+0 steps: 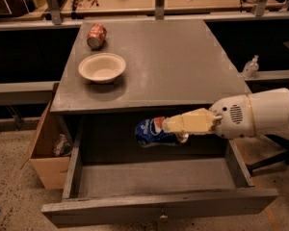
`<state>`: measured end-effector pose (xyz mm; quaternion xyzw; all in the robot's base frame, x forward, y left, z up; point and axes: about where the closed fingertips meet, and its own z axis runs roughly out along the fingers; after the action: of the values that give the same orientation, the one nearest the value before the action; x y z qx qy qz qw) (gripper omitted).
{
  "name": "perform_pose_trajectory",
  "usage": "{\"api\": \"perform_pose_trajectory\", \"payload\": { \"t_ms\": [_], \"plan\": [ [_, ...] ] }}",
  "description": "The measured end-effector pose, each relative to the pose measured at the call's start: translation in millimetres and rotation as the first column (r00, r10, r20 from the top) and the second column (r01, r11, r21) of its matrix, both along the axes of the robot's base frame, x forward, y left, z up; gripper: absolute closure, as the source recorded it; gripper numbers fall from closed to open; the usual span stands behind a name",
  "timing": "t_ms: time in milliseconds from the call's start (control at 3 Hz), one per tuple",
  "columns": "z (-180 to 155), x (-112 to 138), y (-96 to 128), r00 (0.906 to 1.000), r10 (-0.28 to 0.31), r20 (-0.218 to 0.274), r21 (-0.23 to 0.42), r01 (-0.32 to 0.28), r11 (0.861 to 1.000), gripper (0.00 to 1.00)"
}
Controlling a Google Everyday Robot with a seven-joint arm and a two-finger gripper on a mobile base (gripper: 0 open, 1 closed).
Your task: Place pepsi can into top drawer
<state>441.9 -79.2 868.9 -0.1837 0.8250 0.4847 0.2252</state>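
Note:
The blue pepsi can lies on its side in my gripper, which is shut on it. The white arm reaches in from the right. The can hangs in the air just in front of the cabinet top's front edge, above the back part of the open top drawer. The drawer is pulled far out, and its grey floor shows bare.
On the grey cabinet top stand a white bowl and, behind it, a red can on its side. An open cardboard box sits on the floor left of the cabinet. A bench with clutter runs along the back.

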Motion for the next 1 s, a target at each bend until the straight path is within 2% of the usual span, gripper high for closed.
{"api": "perform_pose_trajectory", "payload": {
  "t_ms": [333,667,1000],
  "plan": [
    [-35.9,-5.5,0.3,0.9910,0.018,-0.133,-0.141,-0.036,0.989,1.00],
    [-65.8,-16.5,1.4,0.9763,0.020,-0.216,-0.229,-0.070,0.971,1.00],
    [-99.6,-24.9,4.4,0.9625,-0.060,-0.265,-0.353,-0.039,0.935,0.75]
  ]
}}
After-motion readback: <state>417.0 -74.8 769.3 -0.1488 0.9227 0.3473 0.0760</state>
